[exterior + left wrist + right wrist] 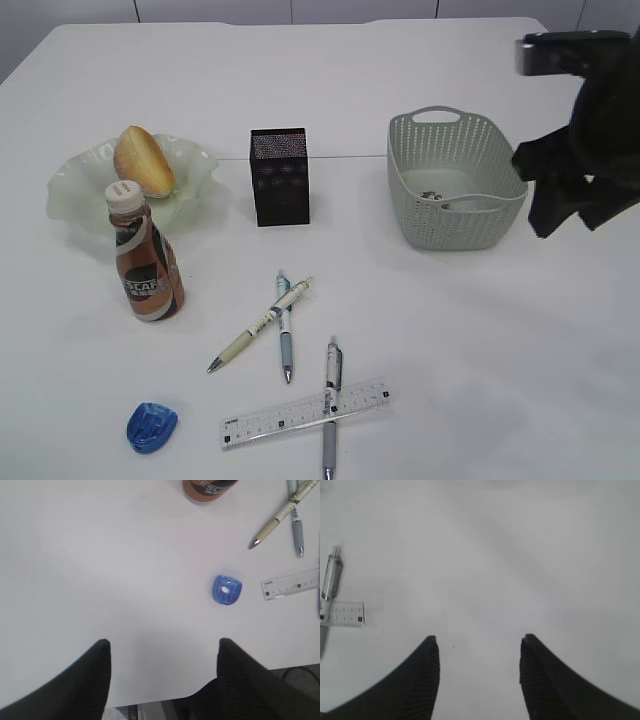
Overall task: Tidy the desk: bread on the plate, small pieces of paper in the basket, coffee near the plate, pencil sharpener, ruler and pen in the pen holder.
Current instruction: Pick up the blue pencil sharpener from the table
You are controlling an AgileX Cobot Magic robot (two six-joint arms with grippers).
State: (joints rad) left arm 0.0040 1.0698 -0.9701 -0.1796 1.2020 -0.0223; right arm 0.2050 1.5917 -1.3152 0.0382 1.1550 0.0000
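Note:
The bread (143, 160) lies on the pale green plate (75, 190). The brown coffee bottle (145, 260) stands upright just in front of the plate. Two pens (262, 324) (285, 326) lie crossed mid-table. A third pen (331, 400) crosses the clear ruler (305, 412). The blue pencil sharpener (151, 427) lies front left. The black pen holder (279, 175) stands at the centre back. My left gripper (163, 642) is open and empty, with the sharpener (227, 590) ahead to its right. My right gripper (479, 640) is open and empty over bare table.
The grey-green basket (455, 180) stands at the right with small scraps (440, 198) inside. My right arm (585, 140) hangs dark beside the basket's right end. The table's near edge (150, 700) shows just behind my left gripper.

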